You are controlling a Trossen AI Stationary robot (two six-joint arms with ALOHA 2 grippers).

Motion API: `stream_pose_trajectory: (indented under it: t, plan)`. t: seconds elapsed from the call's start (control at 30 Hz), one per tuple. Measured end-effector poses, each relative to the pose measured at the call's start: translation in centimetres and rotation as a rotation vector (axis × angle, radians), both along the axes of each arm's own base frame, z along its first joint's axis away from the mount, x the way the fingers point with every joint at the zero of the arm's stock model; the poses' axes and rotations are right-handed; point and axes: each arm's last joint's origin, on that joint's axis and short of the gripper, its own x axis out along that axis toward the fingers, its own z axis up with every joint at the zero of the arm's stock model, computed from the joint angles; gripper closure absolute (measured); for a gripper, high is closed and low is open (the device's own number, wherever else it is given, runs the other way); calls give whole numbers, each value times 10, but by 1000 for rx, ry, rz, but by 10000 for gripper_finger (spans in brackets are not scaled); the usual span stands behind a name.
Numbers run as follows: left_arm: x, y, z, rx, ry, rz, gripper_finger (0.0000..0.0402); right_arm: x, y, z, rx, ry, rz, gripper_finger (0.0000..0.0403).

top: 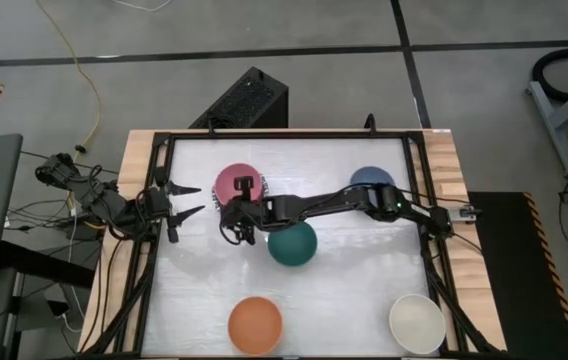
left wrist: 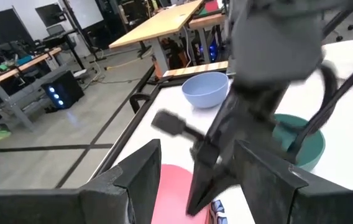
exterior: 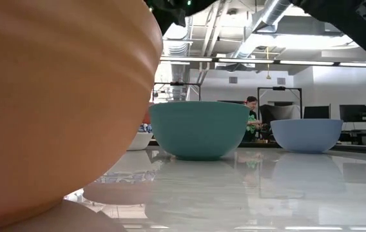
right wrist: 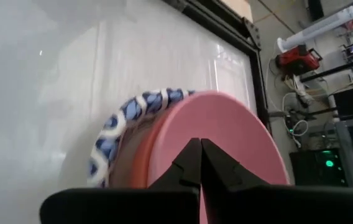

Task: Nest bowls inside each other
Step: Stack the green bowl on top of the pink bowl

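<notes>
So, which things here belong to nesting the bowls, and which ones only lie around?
Belong to the job:
- pink bowl, right end effector shut on its rim
- dark green bowl
- blue bowl
- orange bowl
- cream bowl

Only lying around:
- patterned plate under the pink bowl
- left end effector, open, waiting at the left edge

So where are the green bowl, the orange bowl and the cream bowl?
green bowl (top: 292, 244), high view, its inside
orange bowl (top: 255, 325), high view, its inside
cream bowl (top: 417, 323), high view, its inside
</notes>
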Motion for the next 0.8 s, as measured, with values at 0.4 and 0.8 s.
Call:
stream_pose_trajectory:
  t: [0.4,0.8]
  plan:
    - [0,-2,-3,-39,19,-74,210,-97,5,72,350,164,-418,356]
    - [1,-4,-3,-107,9,-120,210,-143,-13,75,461,300,-669,201]
